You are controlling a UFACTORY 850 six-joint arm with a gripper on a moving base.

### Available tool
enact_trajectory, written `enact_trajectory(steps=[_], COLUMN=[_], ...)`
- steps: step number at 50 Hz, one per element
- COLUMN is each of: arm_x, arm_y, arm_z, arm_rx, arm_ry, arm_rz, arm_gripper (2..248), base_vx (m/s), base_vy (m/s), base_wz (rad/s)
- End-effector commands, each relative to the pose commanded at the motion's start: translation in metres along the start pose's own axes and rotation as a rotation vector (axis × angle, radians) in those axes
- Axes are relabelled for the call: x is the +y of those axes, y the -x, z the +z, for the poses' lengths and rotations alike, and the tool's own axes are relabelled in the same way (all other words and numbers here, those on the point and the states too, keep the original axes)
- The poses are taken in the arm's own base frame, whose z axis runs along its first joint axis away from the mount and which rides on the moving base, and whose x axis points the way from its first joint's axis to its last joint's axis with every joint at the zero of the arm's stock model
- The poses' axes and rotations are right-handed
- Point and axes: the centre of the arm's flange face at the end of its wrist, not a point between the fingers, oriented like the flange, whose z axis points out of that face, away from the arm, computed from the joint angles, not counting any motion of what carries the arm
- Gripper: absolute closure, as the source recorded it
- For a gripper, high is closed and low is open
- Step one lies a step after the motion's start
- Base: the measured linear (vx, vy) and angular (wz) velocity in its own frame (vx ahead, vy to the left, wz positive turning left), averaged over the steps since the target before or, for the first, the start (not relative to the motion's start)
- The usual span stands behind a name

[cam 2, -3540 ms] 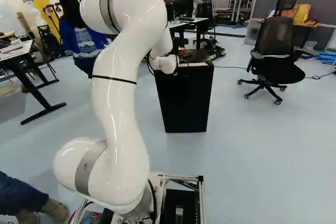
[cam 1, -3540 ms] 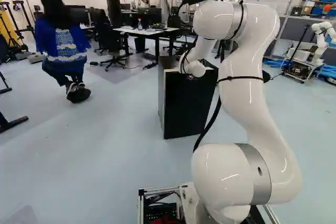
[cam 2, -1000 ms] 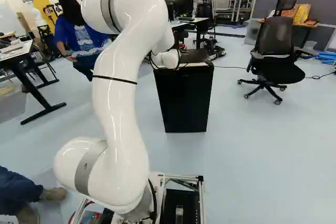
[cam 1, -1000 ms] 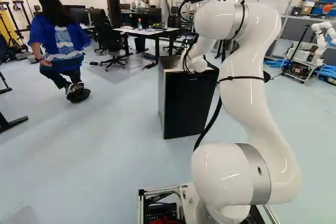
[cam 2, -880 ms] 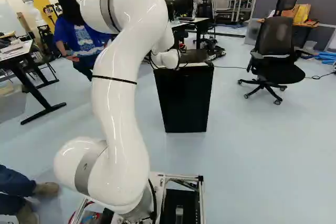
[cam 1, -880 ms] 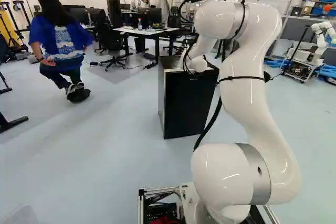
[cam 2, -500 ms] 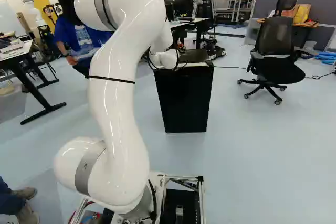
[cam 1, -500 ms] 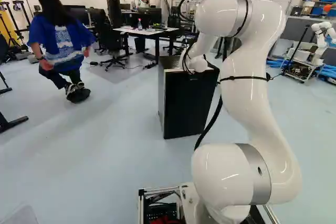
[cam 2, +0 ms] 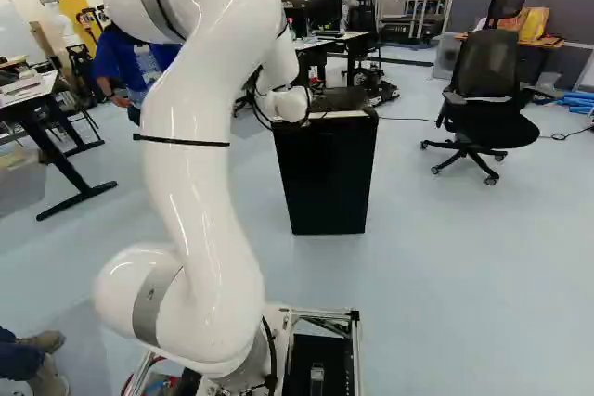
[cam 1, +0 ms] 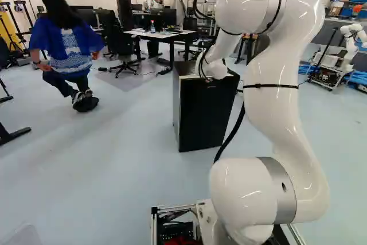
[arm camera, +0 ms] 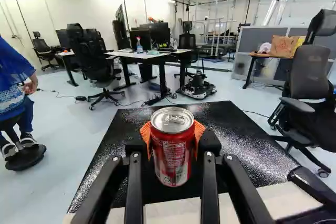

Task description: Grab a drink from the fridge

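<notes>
Across the left base view from its left side: office chair (cam 1: 118, 43) and desk (cam 1: 156, 34) stand beyond the fridge (cam 1: 203, 116), well apart from my arm (cam 1: 278, 93). Low risk unless I reach much farther ahead.

Next along, the fridge, the main hazard. Can't tell whether the can's bottom touches the fridge top (arm camera: 239, 145) or is just above it. If I pull back level, the base of the can could drag or catch, likely tipping it in the grip. I'd lift first.

Then the cable loop (cam 1: 199, 10) near the upper arm joints. It sticks out, so a quick wrist roll might pull it tight or hook it. Slow joint moves from here. At the far right, another robot (cam 1: 348, 44), well apart, no issue. Same for the desk chair (cam 2: 484, 81) at the right of the right base view, unless I drive the base that way.

Wrist view: gripper (arm camera: 174, 145) is clamped on the red can (arm camera: 172, 153), an orange pad (arm camera: 145, 134) against its left side, the other against its right. Can sits upright, lid above the fingers. Smooth metal, so too little force or a jerk could let it slide; too much would dent it. My read: grab is made, carry is left.
</notes>
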Motion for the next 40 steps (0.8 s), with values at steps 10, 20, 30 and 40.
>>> enact_trajectory(steps=[10,20,30,40], arm_x=[-0.008,-0.016,-0.025,-0.033], arm_y=[-0.002,-0.003,-0.002,0.001], arm_z=[-0.025,-0.053,-0.087,-0.125], arm_rx=[-0.016,-0.033,-0.053,-0.076], arm_ry=[-0.004,-0.008,-0.013,-0.018], arm_rz=[0.000,-0.001,-0.001,-0.003], arm_gripper=[151,151,151,151], base_vx=[0.000,0.000,0.000,0.000], base_vy=[0.000,0.000,0.000,0.000], base_wz=[0.000,0.000,0.000,0.000])
